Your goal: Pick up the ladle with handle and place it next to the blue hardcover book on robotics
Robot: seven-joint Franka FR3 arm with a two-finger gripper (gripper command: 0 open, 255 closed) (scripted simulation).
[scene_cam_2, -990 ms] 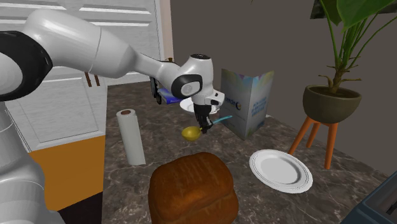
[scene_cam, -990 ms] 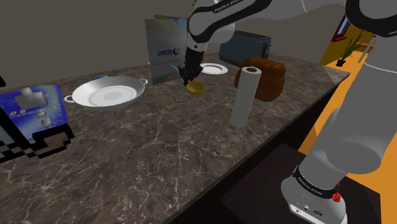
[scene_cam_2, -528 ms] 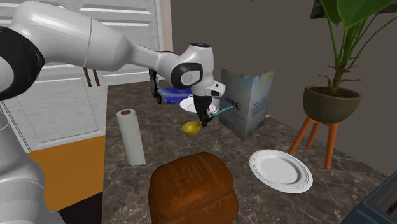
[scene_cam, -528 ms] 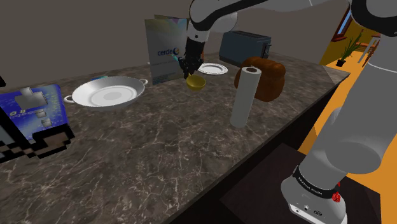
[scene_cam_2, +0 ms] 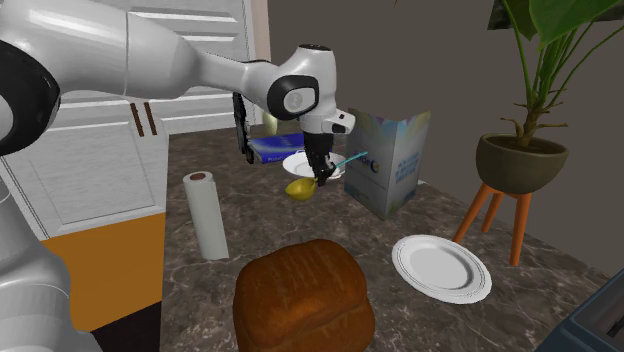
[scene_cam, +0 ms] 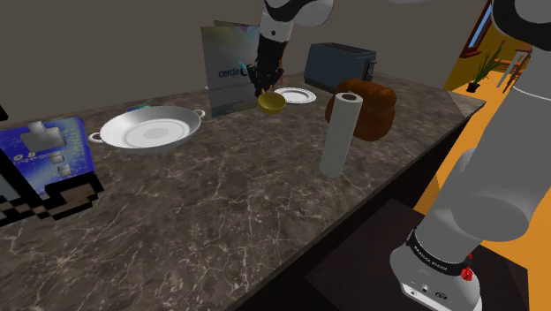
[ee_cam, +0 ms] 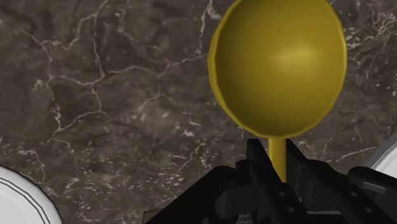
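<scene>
Ladle (ee_cam: pixel 278 67) clasped in the gripper (ee_cam: pixel 275 153), over the counter (ee_cam: pixel 114 95).
The black fingers pinch its thin stem just behind the round, glossy yellow bowl (handle end teal), above dark, white-veined marble beside an upright printed box (scene_cam: pixel 228 79).

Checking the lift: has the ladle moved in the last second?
Yes. In the shoulder view the gripper has lifted the yellow ladle from below the small white plate to level with it.
</scene>
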